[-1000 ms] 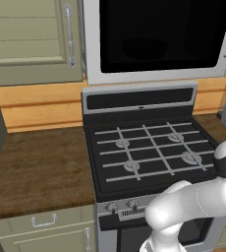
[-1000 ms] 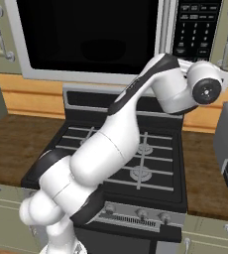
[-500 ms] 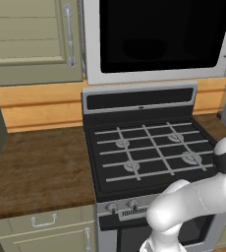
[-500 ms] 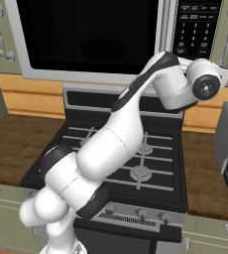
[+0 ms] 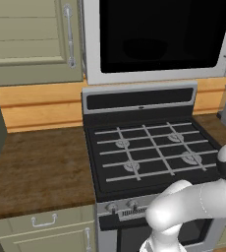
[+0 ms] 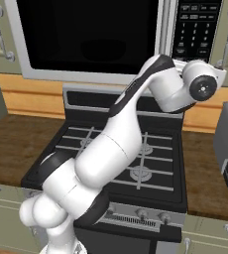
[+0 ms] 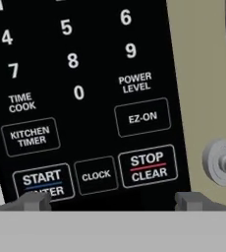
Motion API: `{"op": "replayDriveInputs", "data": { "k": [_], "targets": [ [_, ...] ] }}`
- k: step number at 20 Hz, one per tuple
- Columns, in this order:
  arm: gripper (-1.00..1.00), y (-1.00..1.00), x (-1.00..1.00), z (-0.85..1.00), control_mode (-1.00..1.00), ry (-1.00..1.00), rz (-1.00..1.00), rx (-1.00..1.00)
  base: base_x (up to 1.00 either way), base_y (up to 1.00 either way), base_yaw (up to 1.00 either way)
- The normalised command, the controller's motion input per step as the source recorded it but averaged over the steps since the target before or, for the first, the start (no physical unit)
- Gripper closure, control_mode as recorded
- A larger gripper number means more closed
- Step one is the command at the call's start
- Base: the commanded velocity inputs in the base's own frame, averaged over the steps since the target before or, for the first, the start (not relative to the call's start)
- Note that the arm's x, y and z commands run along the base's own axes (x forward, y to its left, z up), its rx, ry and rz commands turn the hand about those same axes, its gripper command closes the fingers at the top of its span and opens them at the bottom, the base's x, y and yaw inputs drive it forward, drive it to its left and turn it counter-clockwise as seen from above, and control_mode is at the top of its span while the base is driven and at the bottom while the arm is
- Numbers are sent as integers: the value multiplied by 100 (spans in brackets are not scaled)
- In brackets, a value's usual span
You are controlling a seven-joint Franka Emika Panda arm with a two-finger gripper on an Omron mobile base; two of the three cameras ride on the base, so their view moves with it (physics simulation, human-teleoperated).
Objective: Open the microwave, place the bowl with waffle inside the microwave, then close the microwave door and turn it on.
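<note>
left base view: the microwave door [image 5: 159,37] sits shut at 12 o'clock above the stove [image 5: 152,152], arm elbow low at 5.
right base view: the arm reaches up to the microwave [image 6: 111,39] keypad [image 6: 194,31] at 1 o'clock.
hand view: the gripper [image 7: 112,202], jaws spread wide and empty, faces the keypad close up; start button [image 7: 42,179] at 7 o'clock. best move, prob: shift toward 7, press start w/ one tip, avoid stop/clear [image 7: 147,166].

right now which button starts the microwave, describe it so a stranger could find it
Find the microwave above the stove, then its black keypad right of the glass door. The START button sits bottom left, beside CLOCK; it alone has a blue underline, while STOP CLEAR has a red one.
</note>
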Motion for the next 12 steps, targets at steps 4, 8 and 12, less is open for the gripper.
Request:
{"op": "replayDriveInputs", "data": {
  "k": [4,8,12],
  "targets": [
    [-100,0,0,0,-100,0,0,0,0,0,0],
    [-100,0,0,0,-100,0,0,0,0,0,0],
    [-100,0,5,1,-100,0,0,0,0,0,0]
  ]
}}
